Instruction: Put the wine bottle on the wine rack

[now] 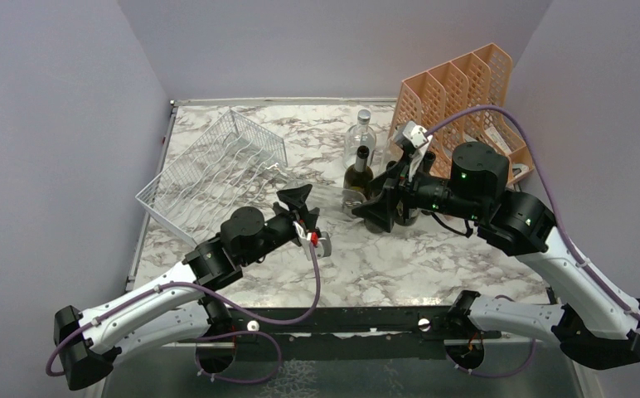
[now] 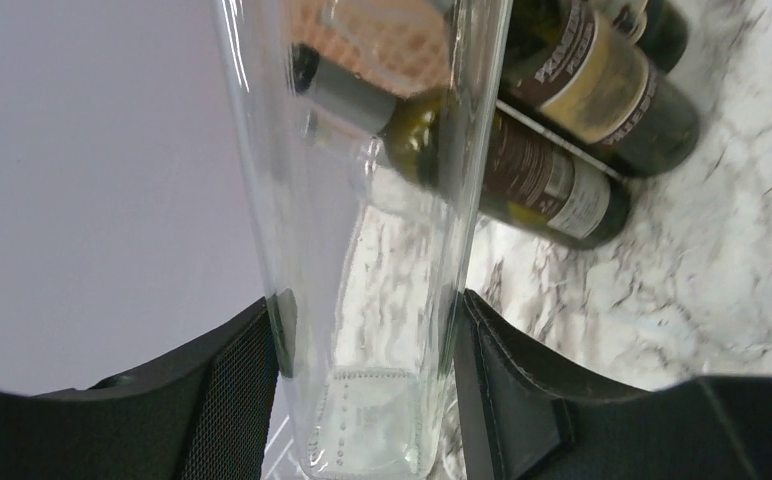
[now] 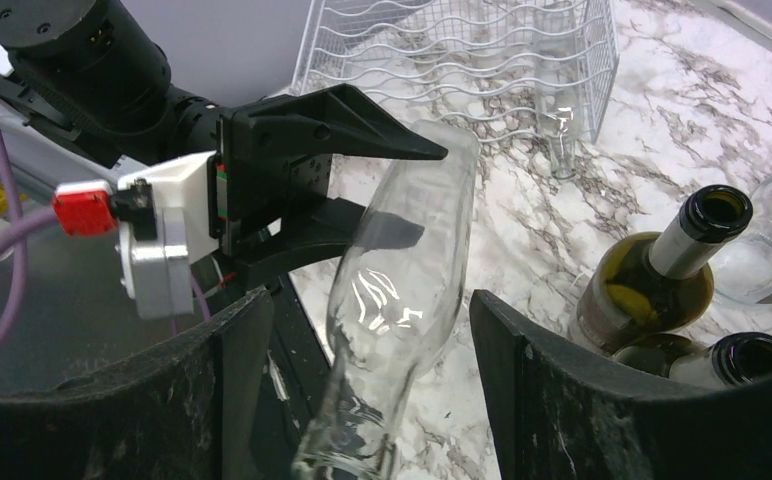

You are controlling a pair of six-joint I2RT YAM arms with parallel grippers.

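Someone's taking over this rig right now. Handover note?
Left gripper: shut on the clear wine bottle near its base, holding it tilted, off the table.
Right gripper: open, fingers either side of the bottle's neck end, not clamping.
Wine rack: far left of the table, a clear bottle already in it.
Dark bottles stand near the right gripper.
Done: bottle lifted and in the left grip.
Left to do: close the right gripper on the bottle's neck end, let go with the left, carry the bottle to the rack, lay it in a cradle, release.
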